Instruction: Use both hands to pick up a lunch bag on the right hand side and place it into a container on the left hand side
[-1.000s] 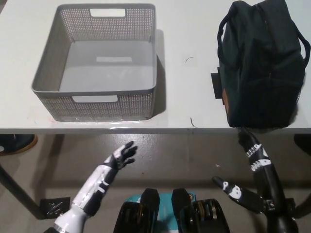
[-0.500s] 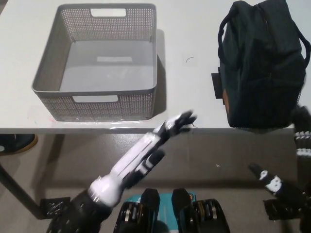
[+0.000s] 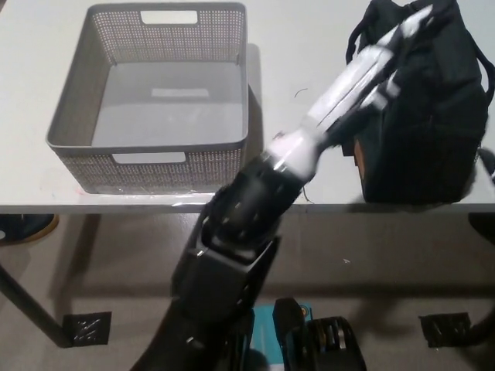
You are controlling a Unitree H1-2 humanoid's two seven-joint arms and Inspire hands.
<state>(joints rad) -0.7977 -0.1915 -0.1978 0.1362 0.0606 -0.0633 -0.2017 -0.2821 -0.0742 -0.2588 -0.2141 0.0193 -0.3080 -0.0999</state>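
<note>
The white left hand (image 3: 406,31) reaches across onto the dark lunch bag (image 3: 421,116), apparently to take hold of its far end. Its fingers are blurred, so I cannot tell their state. The right hand is out of view, and the grey basket (image 3: 147,158) waits empty.

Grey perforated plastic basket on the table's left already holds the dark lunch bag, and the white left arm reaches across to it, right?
No. The head view shows the grey perforated plastic basket empty; the dark lunch bag still sits on the table's right, where the white left hand reaches it.
</note>
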